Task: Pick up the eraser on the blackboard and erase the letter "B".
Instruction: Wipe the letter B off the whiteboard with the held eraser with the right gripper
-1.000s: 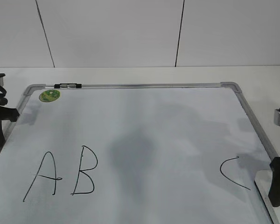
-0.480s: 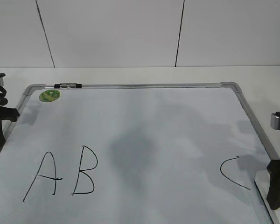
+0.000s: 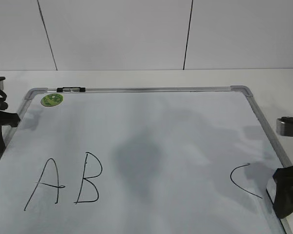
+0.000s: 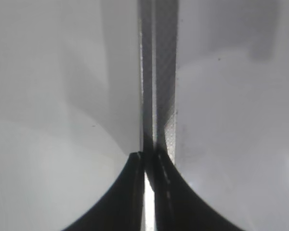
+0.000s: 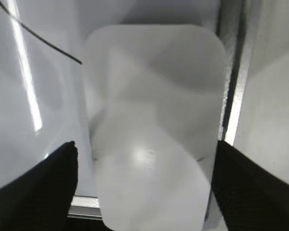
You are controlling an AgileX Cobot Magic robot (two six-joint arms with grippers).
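White fills most of the scene: the blackboard (image 3: 151, 146) is really a white board with a grey metal frame, lying flat on a pale worktop (image 3: 136, 78). It covers most of the worktop and runs off the near edge, so its near side is cut off. A round green sticker (image 3: 52, 100) sits in the board's far left corner, and a small black-and-silver marker (image 3: 71, 89) lies on the far frame just beside it.

Three black letters are drawn near the near edge. The letter "A" (image 3: 44, 184) and the letter "B" (image 3: 88, 178) stand side by side toward the left. The letter "C" (image 3: 244, 181) is well apart, toward the right edge.

The eraser (image 5: 154, 125) is white and smooth with round corners. It lies on the board at the near right, just beside the right frame and the end of the "C". In the exterior view only a small white bit of it (image 3: 271, 189) shows, because the dark gripper hides the rest.

The right gripper (image 5: 144, 183) is spread wide open, with one black finger on each side of the eraser. The fingers look close to it, but I cannot tell if they touch.

The left gripper (image 4: 150, 166) hangs over the board's left frame. Its two dark fingers are pressed almost together, holding nothing. In the exterior view it is half cut off at the left edge.
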